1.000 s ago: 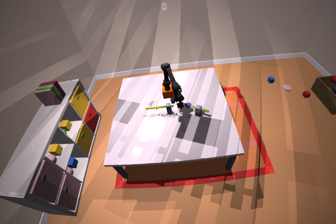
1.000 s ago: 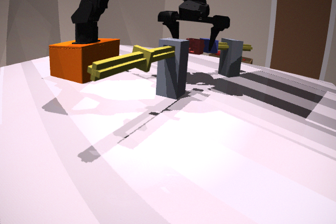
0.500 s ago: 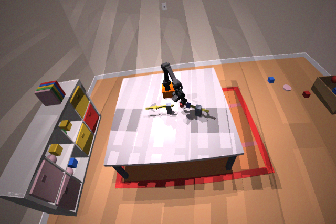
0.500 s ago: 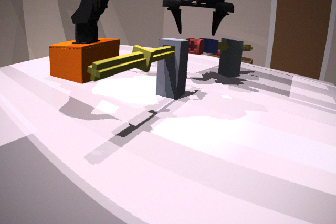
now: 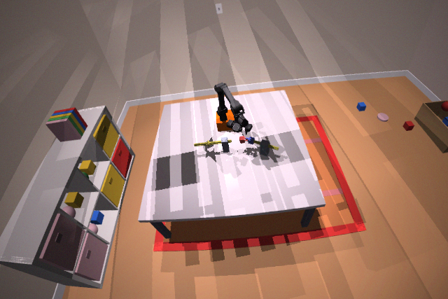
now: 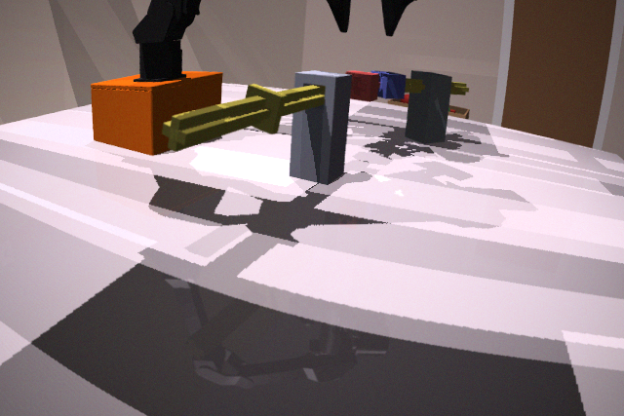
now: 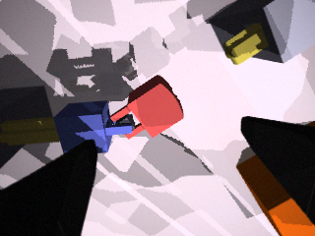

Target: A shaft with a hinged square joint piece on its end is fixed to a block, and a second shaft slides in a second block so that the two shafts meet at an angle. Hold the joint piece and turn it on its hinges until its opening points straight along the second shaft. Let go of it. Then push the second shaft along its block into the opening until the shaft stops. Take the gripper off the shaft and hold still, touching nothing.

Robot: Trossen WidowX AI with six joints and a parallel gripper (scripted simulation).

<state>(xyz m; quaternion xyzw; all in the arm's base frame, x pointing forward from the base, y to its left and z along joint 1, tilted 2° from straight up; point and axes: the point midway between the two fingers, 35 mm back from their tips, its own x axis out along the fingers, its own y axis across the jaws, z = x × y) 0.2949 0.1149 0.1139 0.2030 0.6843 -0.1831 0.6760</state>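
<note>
"Where is the grabber?"

"The gripper [image 5: 243, 128] [image 6: 367, 33] [image 7: 169, 135] hangs up high, near the top of the side picture. Its fingers are wide open, and it holds nothing."

"And the red joint piece [image 5: 241, 139] [image 6: 364, 86] [image 7: 159, 108]?"

"It's near the middle of the hand picture. It hangs on the blue fork [image 5: 250, 140] [image 6: 391, 85] [image 7: 84, 128], and the other long yellow stick [image 5: 274, 147] [image 6: 459, 88] [image 7: 30, 130] is behind that. It doesn't touch the fingers."

"Is it turned right?"

"I think it's close. It seems to point at the yellow sliding stick [image 5: 202, 143] [image 6: 221, 119] [image 7: 243, 46], up at the upper right of the hand picture. But I can't see into the hole, so look well first. If it's crooked, hold it softly and turn it a bit more."

"What if it's good?"

"Then my guess is that pushing comes next. Lift clear, so no finger bumps the red bit. Go left in the top picture, past the near grey block [image 5: 225, 145] [image 6: 332, 134] [image 7: 295, 31]. Take the stick on its far side, by the collar [image 5: 208, 142] [image 6: 272, 109]."

"Push hard?"

"No, slow and straight. A sideways push could jam it, or its tip could knock the red bit round. When it stops, quit pushing, open up, back off and keep still."
</note>
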